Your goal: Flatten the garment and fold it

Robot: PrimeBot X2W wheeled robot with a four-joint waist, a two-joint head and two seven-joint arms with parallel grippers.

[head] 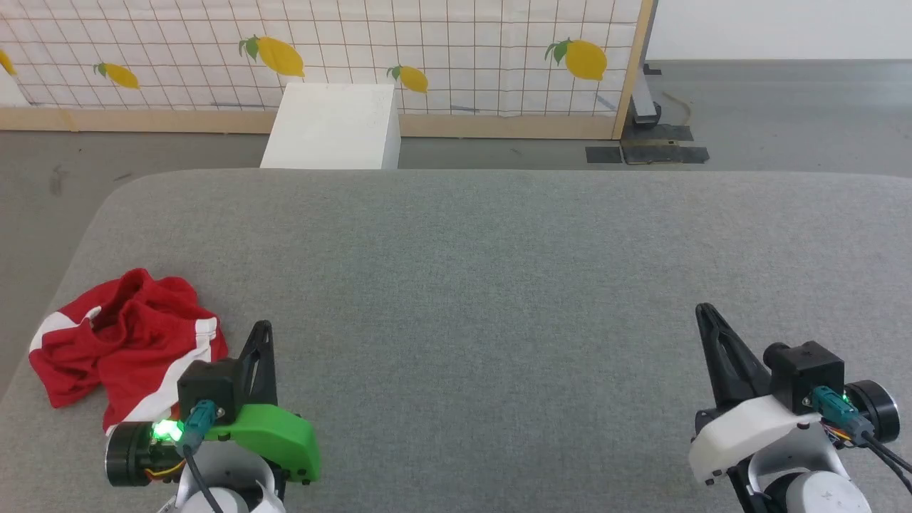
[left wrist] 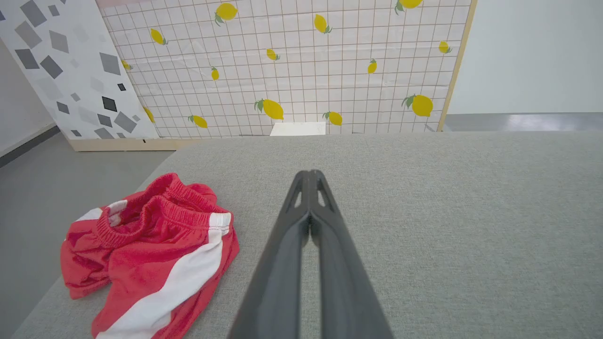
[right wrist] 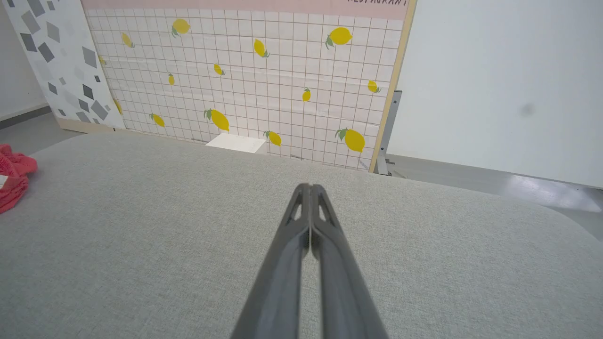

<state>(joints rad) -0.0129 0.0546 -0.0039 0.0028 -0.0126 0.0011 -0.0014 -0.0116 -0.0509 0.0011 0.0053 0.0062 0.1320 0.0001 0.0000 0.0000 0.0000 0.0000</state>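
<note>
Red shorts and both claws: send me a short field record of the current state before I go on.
garment: red shorts with white side stripes, crumpled in a heap
location: near-left corner of the grey fabric-covered table
left claw: shut, empty, just right of the shorts, fingers clear of them
right claw: shut, empty, over bare table at the far right
flattening: not yet done
folding: not yet done

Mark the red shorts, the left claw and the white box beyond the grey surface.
red shorts (left wrist: 155, 254), left wrist view, red panel below the waistband.
left claw (left wrist: 309, 175), left wrist view, between its shut fingertips.
white box (head: 335, 121), head view, top face.
</note>
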